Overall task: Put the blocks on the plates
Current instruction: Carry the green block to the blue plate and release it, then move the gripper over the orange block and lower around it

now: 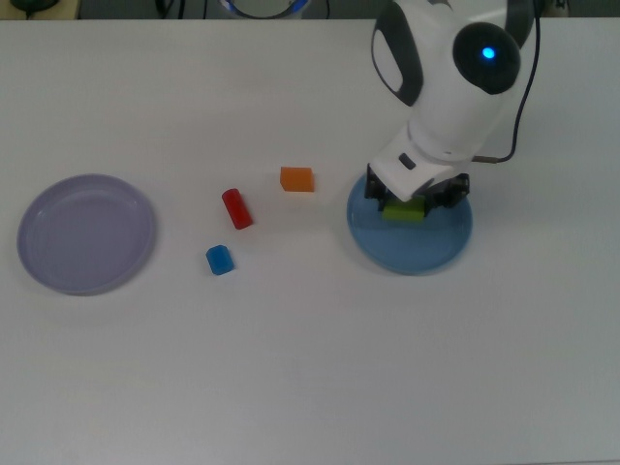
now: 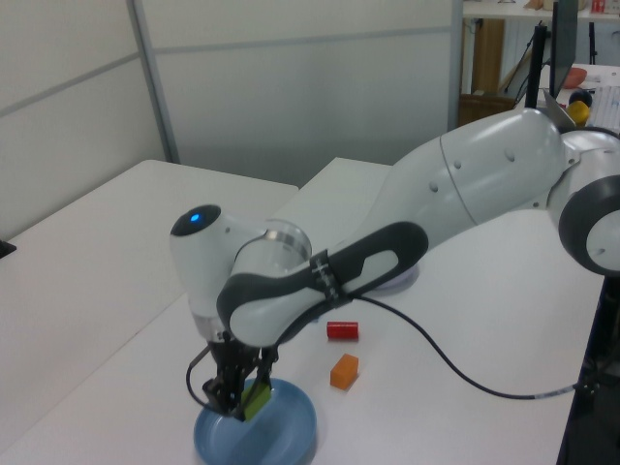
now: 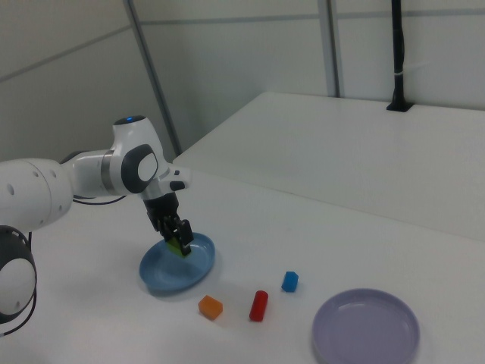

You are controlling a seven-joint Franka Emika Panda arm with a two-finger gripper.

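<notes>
Presently catalogued, from the pincer outward:

- Gripper (image 1: 418,201): pointing down over the blue plate, its fingers closed on the lime-green block (image 1: 403,211); also seen in the left view (image 2: 239,395) and the right view (image 3: 177,235).
- Lime-green block: held between the fingers above the plate's half nearer the arm, inside the rim; whether it touches the plate floor cannot be told from any view (image 2: 255,400) (image 3: 178,246).
- Blue plate (image 1: 426,254): round, shallow, rimmed; the part on the top view's lower side is bare. Its rim on the top view's left lies near the orange block, apart from it (image 2: 291,436) (image 3: 170,280).
- Arm (image 1: 455,77): white, with a lit blue lamp, reaching in from the top view's upper edge; a black cable (image 2: 446,368) trails from it across the table.
- Orange block (image 1: 296,179): flat on the table, between the blue plate and the red block, touching neither (image 2: 344,371) (image 3: 211,306).
- Red block (image 1: 236,208): lying on its side, just beside the orange one (image 2: 342,330) (image 3: 259,305).
- Blue block (image 1: 220,260): small, near the red block, apart from it (image 3: 289,281).
- Lavender plate (image 1: 85,233): well apart at the top view's left, nothing on it; open table all round its rim (image 3: 367,327).
- Table (image 1: 310,387): white; broad open room across the top view's lower half and right margin.
</notes>
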